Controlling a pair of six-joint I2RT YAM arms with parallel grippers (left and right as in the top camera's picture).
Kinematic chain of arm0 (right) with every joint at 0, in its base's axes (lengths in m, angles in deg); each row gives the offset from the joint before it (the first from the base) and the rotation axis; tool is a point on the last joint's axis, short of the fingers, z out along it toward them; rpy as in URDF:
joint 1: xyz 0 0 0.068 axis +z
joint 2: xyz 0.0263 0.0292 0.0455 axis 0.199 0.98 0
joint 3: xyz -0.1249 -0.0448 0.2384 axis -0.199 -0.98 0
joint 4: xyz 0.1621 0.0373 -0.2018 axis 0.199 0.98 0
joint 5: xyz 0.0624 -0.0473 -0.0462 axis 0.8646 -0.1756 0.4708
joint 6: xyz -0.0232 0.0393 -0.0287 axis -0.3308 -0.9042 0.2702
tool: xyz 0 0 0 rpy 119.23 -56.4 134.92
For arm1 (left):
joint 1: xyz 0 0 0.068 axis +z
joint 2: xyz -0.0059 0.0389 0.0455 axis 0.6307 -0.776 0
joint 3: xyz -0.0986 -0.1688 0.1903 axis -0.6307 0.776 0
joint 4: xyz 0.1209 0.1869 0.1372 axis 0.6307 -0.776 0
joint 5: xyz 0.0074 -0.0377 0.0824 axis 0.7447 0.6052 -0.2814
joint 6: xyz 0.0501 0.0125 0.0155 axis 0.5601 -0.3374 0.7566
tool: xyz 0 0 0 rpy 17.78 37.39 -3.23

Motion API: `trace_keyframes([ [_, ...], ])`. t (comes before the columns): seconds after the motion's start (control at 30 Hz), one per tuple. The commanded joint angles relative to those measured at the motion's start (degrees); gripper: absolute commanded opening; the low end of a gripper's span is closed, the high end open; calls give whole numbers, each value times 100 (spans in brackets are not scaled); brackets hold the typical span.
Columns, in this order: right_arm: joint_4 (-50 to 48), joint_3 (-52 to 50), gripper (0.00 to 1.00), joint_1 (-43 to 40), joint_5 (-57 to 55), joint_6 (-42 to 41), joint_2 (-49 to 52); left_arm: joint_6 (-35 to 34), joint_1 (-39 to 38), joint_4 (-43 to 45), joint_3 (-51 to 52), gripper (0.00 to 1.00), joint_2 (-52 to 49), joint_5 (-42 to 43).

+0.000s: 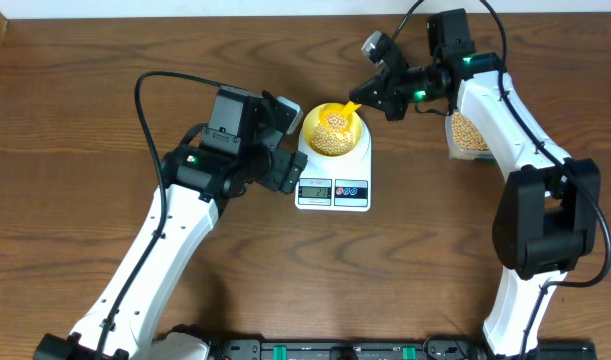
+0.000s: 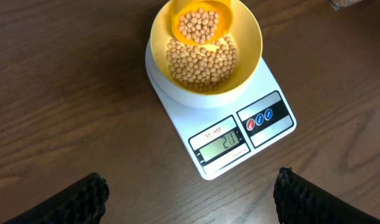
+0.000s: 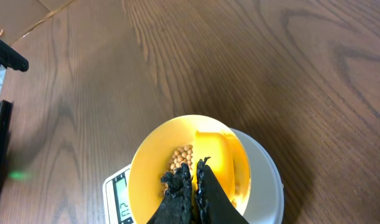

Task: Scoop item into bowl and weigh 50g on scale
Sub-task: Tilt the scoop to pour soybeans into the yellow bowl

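Observation:
The pale yellow bowl (image 1: 305, 135) (image 2: 249, 50) (image 3: 146, 168) stands on the white scale (image 1: 351, 188) (image 2: 273, 87) (image 3: 267, 180), with a layer of tan beans (image 1: 333, 142) (image 2: 202, 65) (image 3: 182, 155) in it. My right gripper (image 1: 363, 98) (image 3: 194, 171) is shut on the handle of a yellow scoop (image 1: 337, 118) (image 3: 211, 149). The scoop's head hangs over the far side of the bowl, full of beans. My left gripper (image 1: 288, 145) (image 2: 190, 199) is open and empty, hovering over bare table just left of the scale, its camera looking at the lit display.
A clear tub of beans (image 1: 467, 133) sits to the right of the scale, partly under the right arm. The right arm reaches in from the back right and the left arm from the front left.

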Motion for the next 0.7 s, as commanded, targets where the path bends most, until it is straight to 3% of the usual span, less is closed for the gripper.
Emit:
trace_keyframes([
  [0.0,-11,-31,1,79,170,236,103,98,20,2,15,87,11,48],
  [0.67,-28,-33,1,175,168,474,103,98,20,2,15,87,11,48],
])
